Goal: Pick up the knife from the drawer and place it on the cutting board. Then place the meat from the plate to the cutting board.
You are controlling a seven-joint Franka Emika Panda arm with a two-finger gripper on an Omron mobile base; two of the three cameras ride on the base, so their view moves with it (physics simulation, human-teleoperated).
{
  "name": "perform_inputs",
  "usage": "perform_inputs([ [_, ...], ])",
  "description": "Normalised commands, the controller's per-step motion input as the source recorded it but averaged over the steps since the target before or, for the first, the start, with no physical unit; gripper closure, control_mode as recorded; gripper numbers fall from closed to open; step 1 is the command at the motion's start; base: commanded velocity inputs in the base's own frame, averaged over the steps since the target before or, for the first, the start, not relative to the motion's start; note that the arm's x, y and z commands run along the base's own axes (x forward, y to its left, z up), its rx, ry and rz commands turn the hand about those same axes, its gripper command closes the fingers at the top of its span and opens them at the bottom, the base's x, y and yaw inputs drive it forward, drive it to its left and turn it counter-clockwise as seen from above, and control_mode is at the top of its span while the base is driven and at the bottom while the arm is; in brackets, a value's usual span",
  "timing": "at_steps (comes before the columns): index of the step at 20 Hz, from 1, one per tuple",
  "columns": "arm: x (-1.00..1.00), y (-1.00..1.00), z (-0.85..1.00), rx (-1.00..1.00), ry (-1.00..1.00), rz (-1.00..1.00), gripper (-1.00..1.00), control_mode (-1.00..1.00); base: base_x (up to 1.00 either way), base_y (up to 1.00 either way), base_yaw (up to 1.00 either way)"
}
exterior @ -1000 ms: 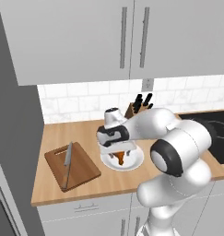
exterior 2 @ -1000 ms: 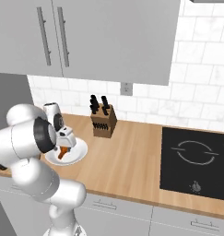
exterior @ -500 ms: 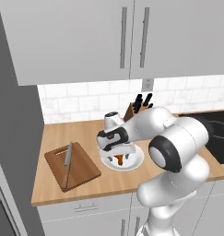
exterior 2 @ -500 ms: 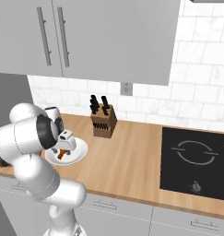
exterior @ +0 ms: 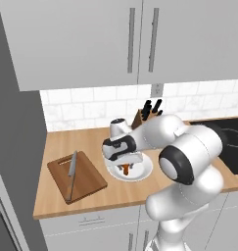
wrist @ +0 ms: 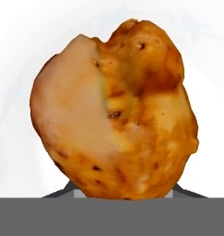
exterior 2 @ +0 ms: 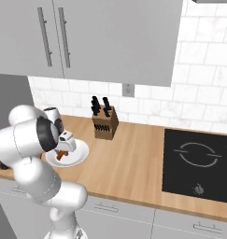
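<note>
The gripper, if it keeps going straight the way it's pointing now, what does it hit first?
Most likely the meat: the hand view looks straight onto the chicken drumstick, very close, with the white plate behind it. The base views show the gripper pointing down over that plate. Whether it already touches the drumstick is unclear.

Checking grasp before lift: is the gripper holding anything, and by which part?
Cannot tell. The gripper is down at the meat on the plate, but its fingertips are hidden, so no hold is confirmed.

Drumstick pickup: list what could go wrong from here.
1. The gripper is low over the plate; pressing further may tip or shove it.
2. The drumstick is glossy and lumpy, so it may slip.
3. The knife already lies on the cutting board; the drumstick could land on its blade.
</note>
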Motion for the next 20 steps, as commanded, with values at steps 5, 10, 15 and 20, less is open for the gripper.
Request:
perform_inputs([
  [5,-0.5,0.0,0.19,0.0,-0.06,0.0,1.0,-1.0,0.0,0.0,0.0],
  [10,-0.51,0.49,0.45,0.0,-0.07,0.0,1.0,-1.0,0.0,0.0,0.0],
  [15,0.0,0.99,0.15,0.0,0.0,0.0,1.0,-1.0,0.0,0.0,0.0],
  [20,0.19,0.96,0.02,0.0,0.01,0.0,1.0,-1.0,0.0,0.0,0.0],
])
